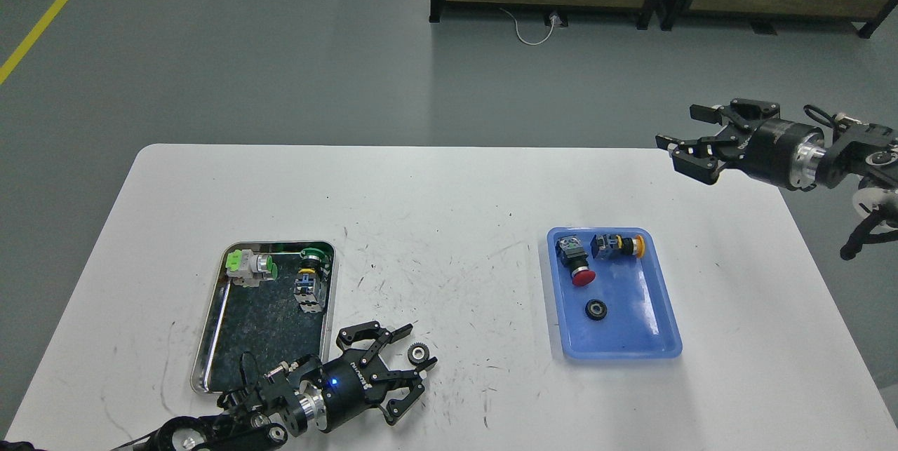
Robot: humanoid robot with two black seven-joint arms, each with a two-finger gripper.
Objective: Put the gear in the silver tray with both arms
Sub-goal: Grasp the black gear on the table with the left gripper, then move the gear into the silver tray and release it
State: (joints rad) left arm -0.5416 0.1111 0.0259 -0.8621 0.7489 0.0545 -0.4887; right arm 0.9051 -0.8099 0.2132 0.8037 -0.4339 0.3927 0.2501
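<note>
A small black and silver gear lies on the white table just right of the silver tray. My left gripper is low at the front of the table. It is open, with one finger on each side of the gear. The lower finger is at the gear's edge. A second black gear lies in the blue tray. My right gripper is open and empty, held high above the table's far right edge.
The silver tray holds a green push-button switch and a green-capped switch at its far end. The blue tray also holds a red button switch and a yellow-tipped switch. The table surface is scratched.
</note>
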